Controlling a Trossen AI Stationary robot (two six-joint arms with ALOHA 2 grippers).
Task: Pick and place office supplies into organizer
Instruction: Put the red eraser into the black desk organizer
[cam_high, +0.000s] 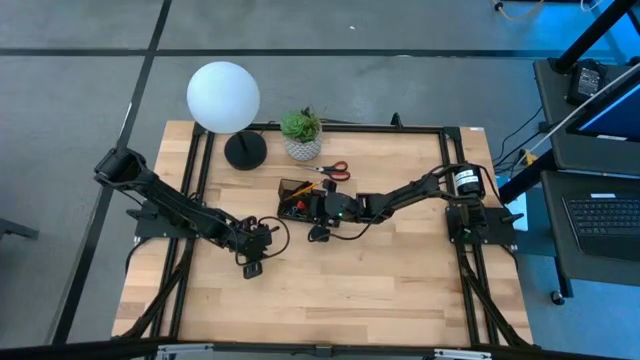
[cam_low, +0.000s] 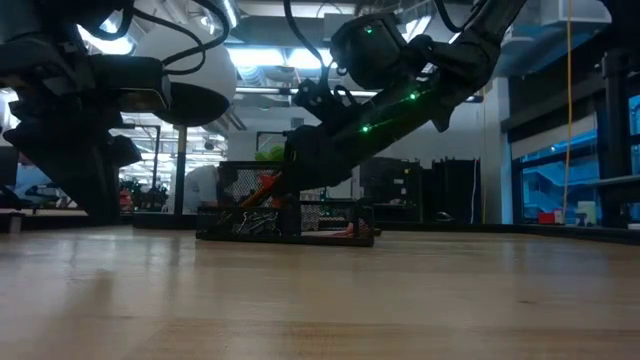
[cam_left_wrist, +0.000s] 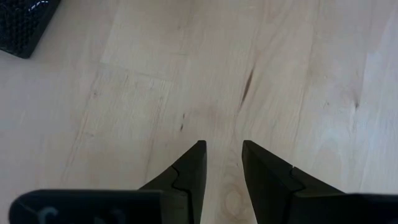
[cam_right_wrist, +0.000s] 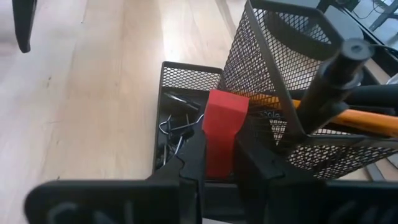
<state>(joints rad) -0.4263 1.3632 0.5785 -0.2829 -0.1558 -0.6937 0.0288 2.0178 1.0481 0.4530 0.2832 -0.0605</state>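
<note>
1. Your right gripper (cam_right_wrist: 217, 163) is clamped on the red block (cam_right_wrist: 221, 127), fingers pinching its 2 flat sides low down, with most of the block standing up beyond the tips.
2. The block hangs directly over the low tray of the organizer (cam_right_wrist: 186, 76). Past the fingertips lie the clips (cam_right_wrist: 176, 127) on the tray floor. Beside the block stands the tall mesh cup (cam_right_wrist: 283, 68), with the orange pencil (cam_right_wrist: 367, 121) and a black pen (cam_right_wrist: 336, 78) leaning through it.
3. The block looks like a stiff rubbery wedge, light and grippy rather than slick. It should not crush, and a mid-body pinch across the flat faces seems the safest hold. Held as low as it is now, it may pivot when you let go.
4. Judging from the mesh walls close by, lower it before you open, or it could tip against the cup.
5. Your left gripper (cam_left_wrist: 222, 163) waits over bare table (cam_left_wrist: 124, 99), fingers apart and holding nothing. Only a corner of the organizer (cam_left_wrist: 25, 25) shows far from it.
6. In the high view, the scissors (cam_high: 336, 169) lie on the table beyond the organizer, by the plant (cam_high: 300, 133), not yet stowed.
</note>
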